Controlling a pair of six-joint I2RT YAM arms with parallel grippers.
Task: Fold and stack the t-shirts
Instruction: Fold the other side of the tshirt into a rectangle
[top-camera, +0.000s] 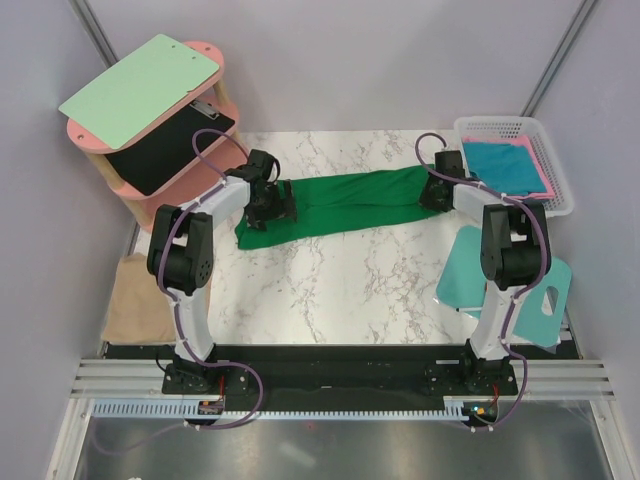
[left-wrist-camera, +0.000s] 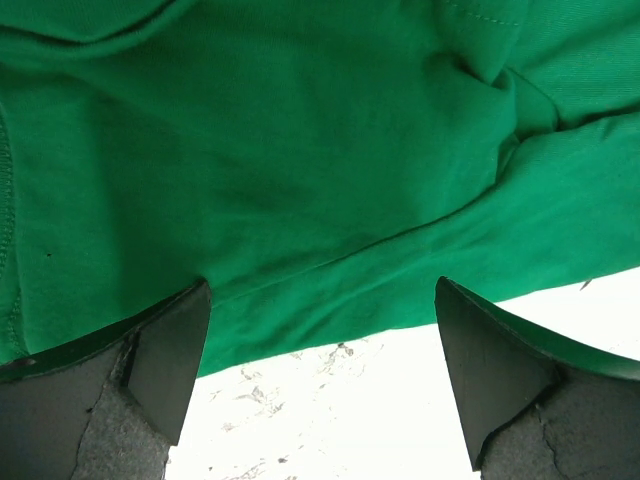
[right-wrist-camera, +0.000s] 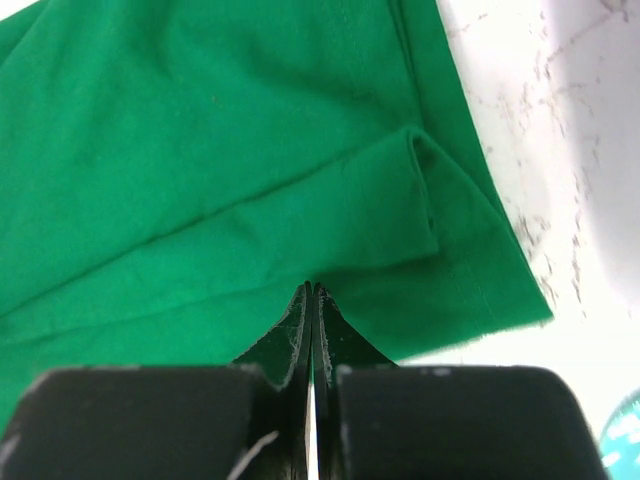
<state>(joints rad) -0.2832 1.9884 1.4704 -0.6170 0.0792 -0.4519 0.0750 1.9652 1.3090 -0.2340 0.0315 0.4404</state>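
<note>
Green t-shirt (top-camera: 350, 200) is lying stretched out in a long strip across the far half of the surface. Left gripper (top-camera: 270, 207) sits over its left end, jaws wide apart. Right gripper (top-camera: 436, 192) is at the right end, jaws shut just above the cloth.

Spread soft cloth t-shirt (top-camera: 340, 200): plain green, stitching the same green; stone-look bench (top-camera: 340, 290): white with grey marble veining. Folded cloth items: tan-beige shirt (top-camera: 135, 300), teal-blue shirt (top-camera: 497, 160), pink shirt (top-camera: 541, 178); latticed plastic basket (top-camera: 500, 125) white. Stiff flat board (top-camera: 465, 275) mint-teal, flat clipboard (top-camera: 140, 88) pale green, round two-tier shelf (top-camera: 215, 50) pink.
</note>
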